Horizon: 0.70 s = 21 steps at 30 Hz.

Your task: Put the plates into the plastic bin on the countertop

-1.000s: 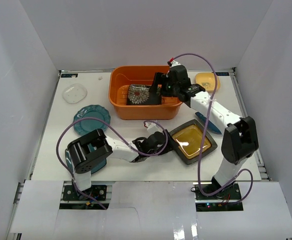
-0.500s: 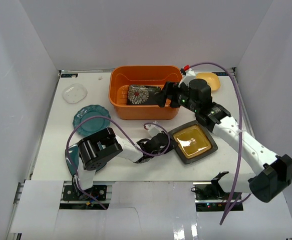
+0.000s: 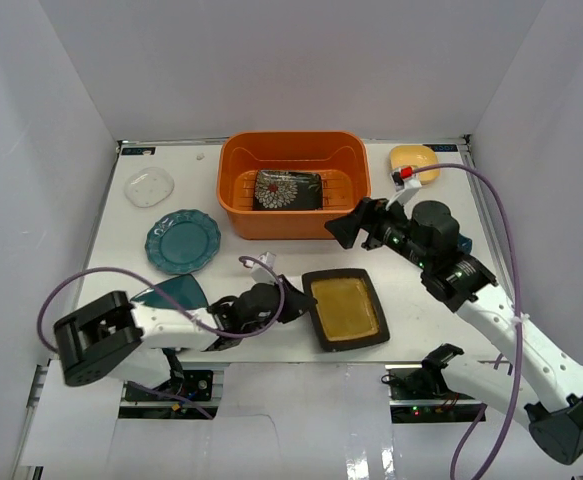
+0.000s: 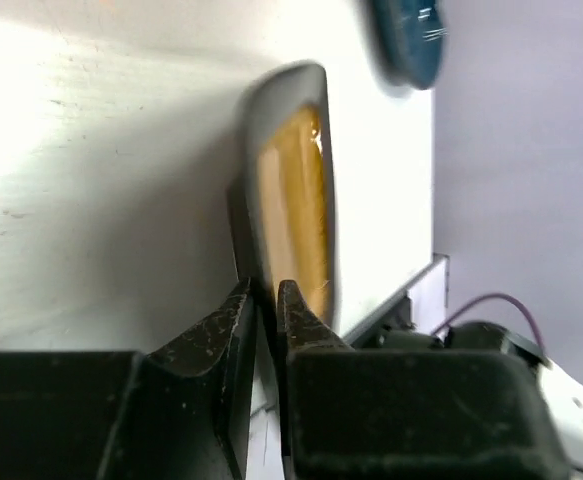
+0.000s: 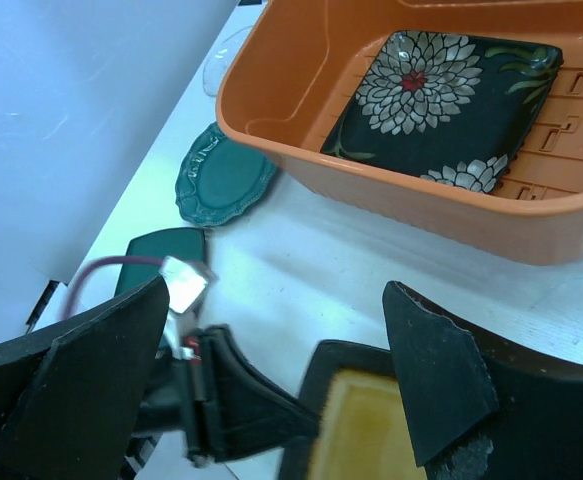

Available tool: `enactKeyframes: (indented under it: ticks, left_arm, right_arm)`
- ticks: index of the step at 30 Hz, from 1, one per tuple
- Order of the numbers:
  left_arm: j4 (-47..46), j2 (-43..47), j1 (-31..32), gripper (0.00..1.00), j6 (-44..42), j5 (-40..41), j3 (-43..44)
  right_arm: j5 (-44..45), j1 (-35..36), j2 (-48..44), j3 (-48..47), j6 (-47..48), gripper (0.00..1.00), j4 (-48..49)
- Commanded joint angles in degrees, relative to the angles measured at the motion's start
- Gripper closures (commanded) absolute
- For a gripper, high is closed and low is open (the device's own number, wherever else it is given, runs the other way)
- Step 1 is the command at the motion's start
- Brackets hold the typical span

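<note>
Near the countertop [image 3: 111, 230] front, we see the left gripper [image 3: 296, 305] pinching the mustard plate [image 3: 346, 308] rim; right gripper [image 3: 356, 222] spread wide, empty.

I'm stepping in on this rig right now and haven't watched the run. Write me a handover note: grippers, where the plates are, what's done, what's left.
Left gripper: shut on the left rim of the mustard plate, in front of the bin. I cannot tell whether the plate is lifted.
Right gripper: open, empty, hovering by the bin's front wall.
Done: floral plate lies in the bin.
Left: mustard plate; round teal plate left of the bin; second teal plate beside the left arm; small yellow plate right of the bin.
</note>
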<state>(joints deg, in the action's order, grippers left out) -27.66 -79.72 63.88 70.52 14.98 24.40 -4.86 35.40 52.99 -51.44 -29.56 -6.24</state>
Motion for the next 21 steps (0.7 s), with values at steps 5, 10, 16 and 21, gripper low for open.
enactKeyframes:
  ticks: [5,10,16,21]
  left_arm:
    - [-7.1,19.4,-0.6,1.00,-3.0,-2.4,-9.4]
    - [-4.0,28.1,-1.1,1.00,-5.1,-3.0,-8.8]
    - [0.7,37.7,-2.7,1.00,-7.5,-5.5,-2.8]
    - [3.0,39.2,-5.6,1.00,-9.3,-6.6,3.4]
  right_arm:
    - [2.6,-0.9,-6.5,5.0,1.4,0.07,-2.6]
    - [1.9,-2.5,-9.1,6.5,1.7,0.08,-4.5]
    - [-0.1,-6.7,-12.4,6.7,2.1,0.09,-7.3]
    - [-0.8,-9.0,-16.5,8.5,0.8,0.08,-9.5]
